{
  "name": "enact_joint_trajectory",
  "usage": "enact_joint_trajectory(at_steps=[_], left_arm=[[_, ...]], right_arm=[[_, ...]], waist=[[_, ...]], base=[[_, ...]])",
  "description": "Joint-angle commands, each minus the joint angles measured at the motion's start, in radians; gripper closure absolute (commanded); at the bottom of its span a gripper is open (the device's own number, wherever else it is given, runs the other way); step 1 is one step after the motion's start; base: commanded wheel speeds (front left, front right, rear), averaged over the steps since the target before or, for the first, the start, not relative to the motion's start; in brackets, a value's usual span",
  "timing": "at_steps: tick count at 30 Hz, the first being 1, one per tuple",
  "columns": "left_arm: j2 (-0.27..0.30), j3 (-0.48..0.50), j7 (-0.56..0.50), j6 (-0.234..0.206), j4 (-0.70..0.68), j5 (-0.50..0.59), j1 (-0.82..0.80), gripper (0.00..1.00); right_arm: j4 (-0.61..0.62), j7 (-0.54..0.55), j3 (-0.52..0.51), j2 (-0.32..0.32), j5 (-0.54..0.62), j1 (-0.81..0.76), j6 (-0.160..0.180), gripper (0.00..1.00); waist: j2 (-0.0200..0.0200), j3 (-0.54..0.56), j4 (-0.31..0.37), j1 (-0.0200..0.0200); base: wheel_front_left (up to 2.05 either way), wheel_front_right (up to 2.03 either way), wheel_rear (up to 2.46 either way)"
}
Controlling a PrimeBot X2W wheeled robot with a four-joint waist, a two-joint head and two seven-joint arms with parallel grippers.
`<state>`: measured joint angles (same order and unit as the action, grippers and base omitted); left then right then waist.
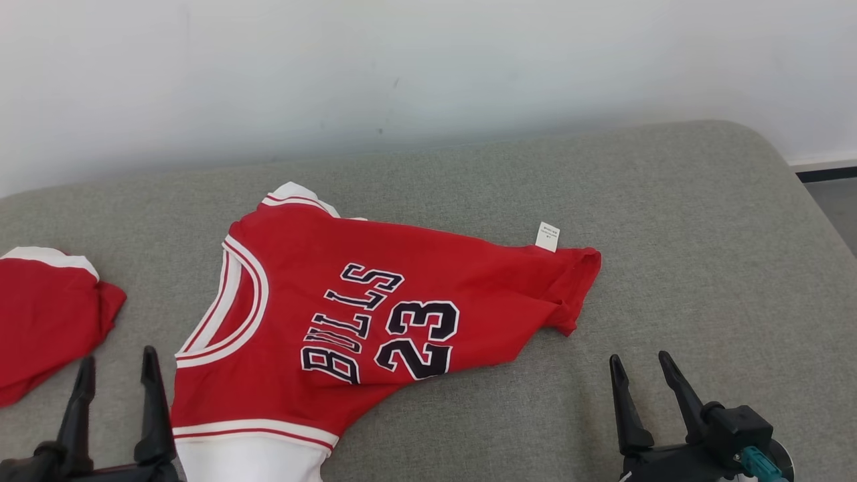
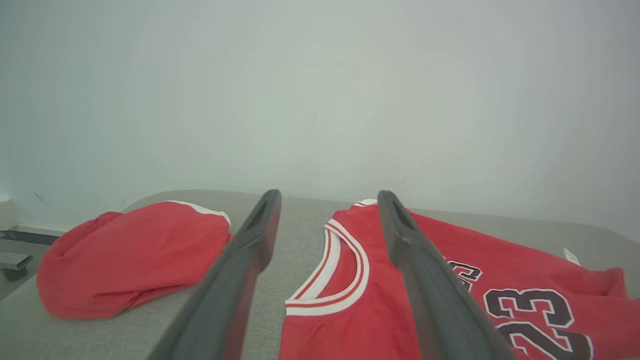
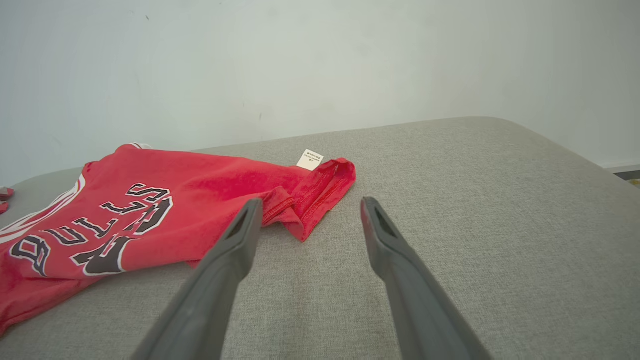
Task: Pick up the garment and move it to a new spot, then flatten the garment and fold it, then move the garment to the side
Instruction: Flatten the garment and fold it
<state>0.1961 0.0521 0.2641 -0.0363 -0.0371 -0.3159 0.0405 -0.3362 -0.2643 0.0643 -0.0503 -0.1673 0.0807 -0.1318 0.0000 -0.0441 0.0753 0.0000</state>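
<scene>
Red jersey [image 1: 375, 314] lies face up but rumpled across the middle of the grey padded bed [image 1: 669, 221], apparently relocated. Flattening, folding and the move aside look undone. Left gripper [image 1: 118, 357] and right gripper [image 1: 639, 359] flank it, fingers wide, holding nothing.

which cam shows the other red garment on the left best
The left wrist view: the second red garment lies whole there, white trim included. The head view crops it at the left edge; the right wrist view catches a small red sliver, likely it, at its left edge.
</scene>
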Motion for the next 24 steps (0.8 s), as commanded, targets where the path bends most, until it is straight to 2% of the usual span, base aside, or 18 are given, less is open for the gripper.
enact_joint_trajectory(at_steps=[1,5,10,16,24], left_arm=[[-0.015,0.025,0.0,0.013,0.011,0.018,0.009,0.0],[-0.054,0.083,0.0,0.072,0.031,0.066,0.015,0.0],[-0.086,0.118,0.0,0.117,0.048,0.107,0.011,0.0],[-0.112,0.112,0.0,0.142,0.063,0.138,-0.023,0.0],[-0.13,0.09,0.0,0.158,0.085,0.154,-0.049,0.0]], right_arm=[[-0.003,0.0,0.0,0.0,-0.004,-0.006,0.002,0.0],[-0.013,0.0,-0.002,0.0,-0.005,-0.009,0.002,0.0],[-0.03,0.003,-0.004,0.0,0.01,0.043,0.002,0.0],[-0.102,0.035,0.005,-0.015,0.027,0.171,0.002,0.0],[-0.276,0.063,0.01,-0.023,0.031,0.319,0.002,0.0]], waist=[[0.0,-0.001,0.002,0.0],[0.0,0.005,0.006,0.0],[0.0,0.002,0.004,0.0],[0.0,-0.018,-0.024,0.0],[0.0,-0.048,-0.072,0.0]], base=[[0.0,0.0,0.0],[0.0,0.0,0.0],[0.0,0.0,0.0],[0.0,0.0,0.0],[0.0,0.0,0.0]])
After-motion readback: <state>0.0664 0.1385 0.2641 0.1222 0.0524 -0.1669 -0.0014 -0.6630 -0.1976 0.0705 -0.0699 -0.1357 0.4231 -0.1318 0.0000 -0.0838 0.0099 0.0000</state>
